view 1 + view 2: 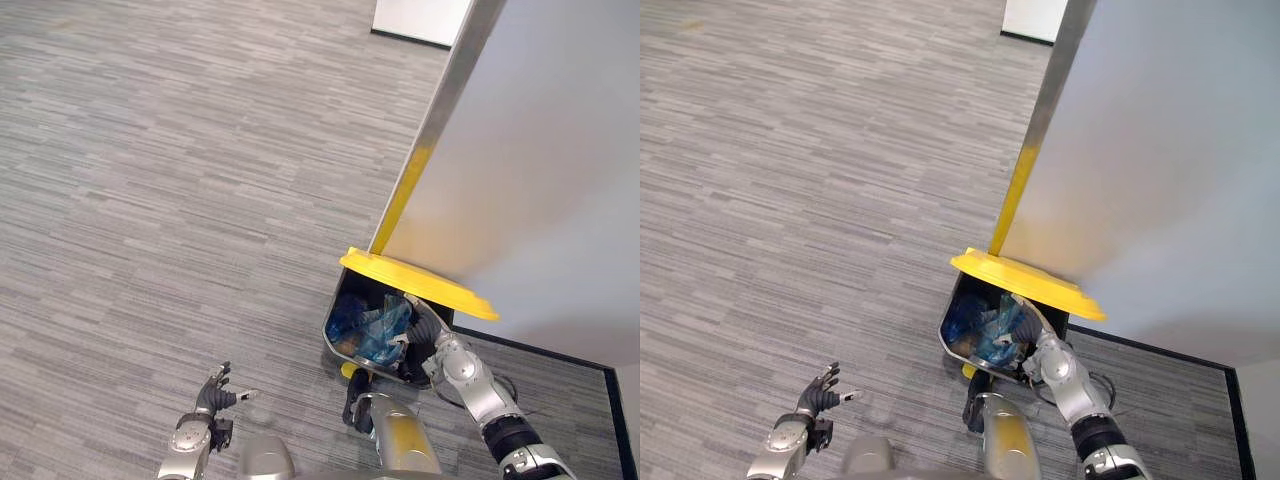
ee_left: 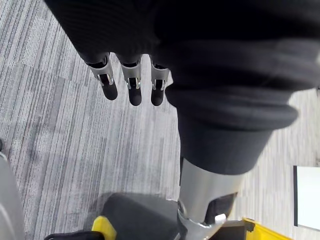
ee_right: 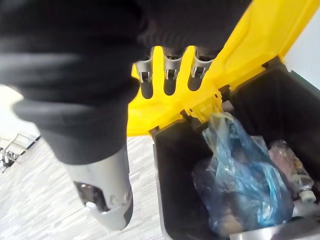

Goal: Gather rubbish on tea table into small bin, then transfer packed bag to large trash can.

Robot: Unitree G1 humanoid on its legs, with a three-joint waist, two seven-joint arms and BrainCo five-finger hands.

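- The blue bag point(image 3: 240, 190) lies inside the black trash can point(image 1: 333, 330), below its raised yellow lid point(image 1: 420, 282).
- The right hand point(image 3: 169, 80) hangs over the can's mouth just above the bag, fingers straight, gripping nothing.
- The left hand point(image 1: 213, 393) is well apart, fingers loosely spread.

Large trash can point(image 3: 175, 200) mouth open. Yellow lid point(image 1: 420, 280) tipped up at back, against grey wall panel point(image 1: 530, 180): no way in from behind. Blue bag point(image 3: 240, 180) & bottle point(image 3: 295, 167) fill much of the inside; some gap along near wall. Right hand point(image 1: 422, 338) at the mouth, under lid edge. Carpet floor point(image 1: 150, 200) on robot's left wide open; left hand point(image 1: 215, 392) over it w/ free room all round.
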